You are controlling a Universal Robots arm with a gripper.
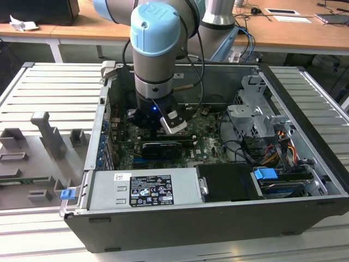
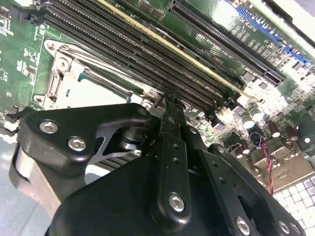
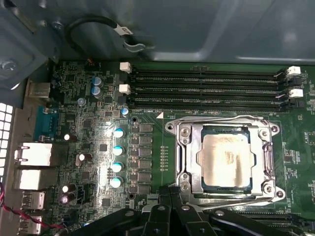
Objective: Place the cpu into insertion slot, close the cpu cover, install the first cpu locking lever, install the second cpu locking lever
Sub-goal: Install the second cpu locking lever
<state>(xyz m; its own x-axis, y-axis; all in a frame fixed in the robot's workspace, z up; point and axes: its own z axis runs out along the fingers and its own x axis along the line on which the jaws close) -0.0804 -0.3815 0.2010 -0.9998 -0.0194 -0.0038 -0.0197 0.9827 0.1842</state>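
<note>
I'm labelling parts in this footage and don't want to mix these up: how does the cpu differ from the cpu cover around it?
The cpu is a solid pale beige square plate; the cpu cover is a silvery frame with a cut-out middle. The cpu is smaller and sits inside the opening; the cpu cover surrounds it and overlaps its edges. Both lie flat on the insertion slot, square to each other.

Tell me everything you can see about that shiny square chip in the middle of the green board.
The chip is a small flat square with a pale silver-beige metal top, slightly mottled. It lies flat in the socket, its dark edge showing round it. A thin silvery metal frame is folded down over its rim, leaving the middle bare. The green board surrounds it, with long black slots beside it. The gripper is close by one edge, not touching the chip.
</note>
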